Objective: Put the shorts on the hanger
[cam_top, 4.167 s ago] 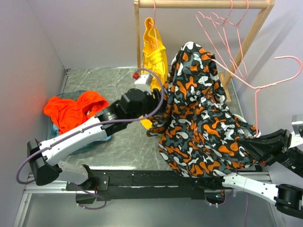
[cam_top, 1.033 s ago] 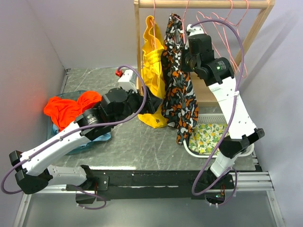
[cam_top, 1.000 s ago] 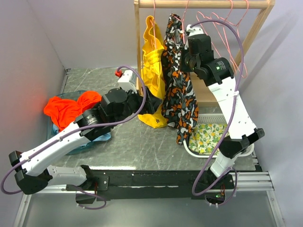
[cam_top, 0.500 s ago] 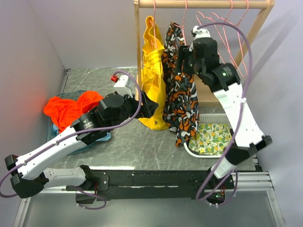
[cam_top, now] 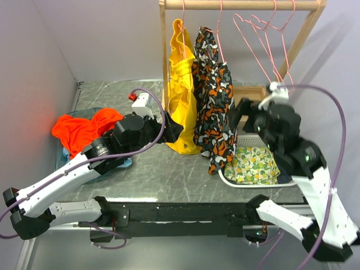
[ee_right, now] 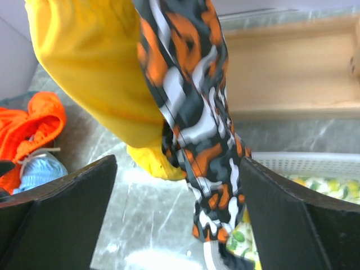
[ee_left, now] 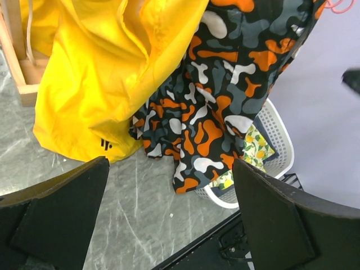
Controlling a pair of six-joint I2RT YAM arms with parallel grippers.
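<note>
The left hand (ee_left: 169,225) is in front of the wooden rack (cam_top: 242,4), near its left post, spread wide and holding nothing. The shorts (cam_top: 212,107) hang on the pink hanger (cam_top: 219,34) from the rack's top bar. The right hand (ee_right: 174,219), also in front of the rack, is wide open and empty

Both arms are white links joined by rounded black joints — left arm (cam_top: 62,180), right arm (cam_top: 323,194). A purple cable (cam_top: 162,112) loops along each, and a red plug (cam_top: 132,97) sits at the left wrist. The fingers (ee_left: 56,219) are matte black — broad, wedge-shaped.
</note>
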